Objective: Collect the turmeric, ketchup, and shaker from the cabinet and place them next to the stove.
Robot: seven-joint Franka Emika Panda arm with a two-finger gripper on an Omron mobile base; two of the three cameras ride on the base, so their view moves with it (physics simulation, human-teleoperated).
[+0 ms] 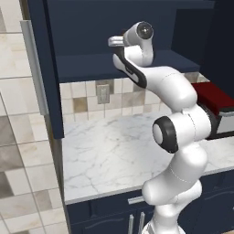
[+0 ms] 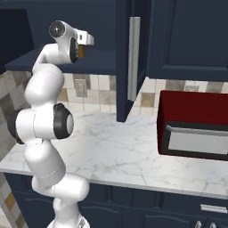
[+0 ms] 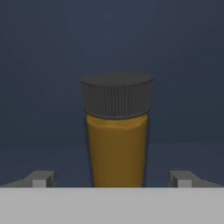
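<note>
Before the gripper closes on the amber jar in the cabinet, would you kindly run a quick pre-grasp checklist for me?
1. Two-finger gripper open: ok.
2. Amber jar with dark ribbed cap centred between the fingertips: ok.
3. Jar upright: ok.
4. Fingertips far enough forward to flank the jar body: cannot tell.
5. Dark navy wall cabinet door open, hand reaching the shelf: ok.
6. Red bottle and pale shaker located: cannot tell.

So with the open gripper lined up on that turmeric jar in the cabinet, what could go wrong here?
The turmeric is tall and slim, so an off-centre fingertip might tip it on the cabinet shelf. Closing on the ribbed dark cap could give a loose hold. The open door stands close, a possible snag.
</note>
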